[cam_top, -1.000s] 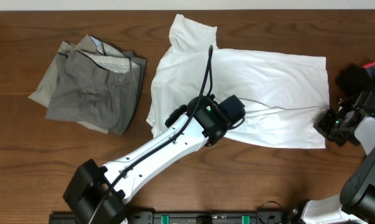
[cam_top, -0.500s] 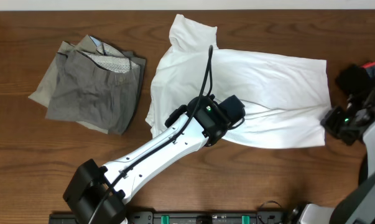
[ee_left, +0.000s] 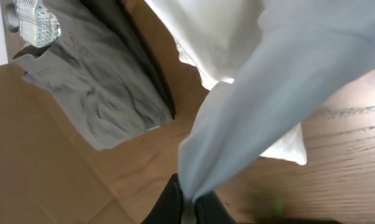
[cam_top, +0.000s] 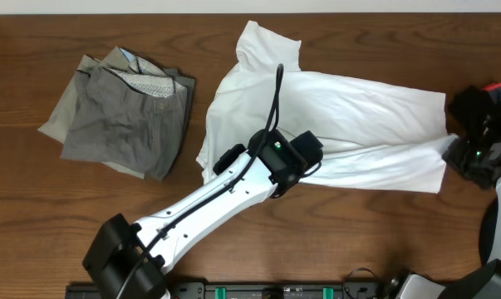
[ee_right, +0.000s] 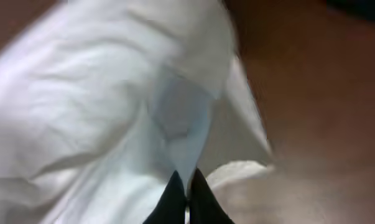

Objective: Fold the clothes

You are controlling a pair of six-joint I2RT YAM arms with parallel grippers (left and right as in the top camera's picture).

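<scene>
White shirt (cam_top: 358,116) laid lengthwise toward the table's (cam_top: 17,208) right edge
Its cloth is pinched by the closed left tool (cam_top: 311,159) midway and the closed right tool (cam_top: 456,154) at its end.

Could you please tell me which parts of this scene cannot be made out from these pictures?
Overhead: the grip on the T-shirt, hidden under the left arm.
Overhead: black garment, cut off by the right edge.
Right wrist: blurred throughout; the T-shirt fills most of it.
Left wrist: trousers, cut off at the top edge.
</scene>
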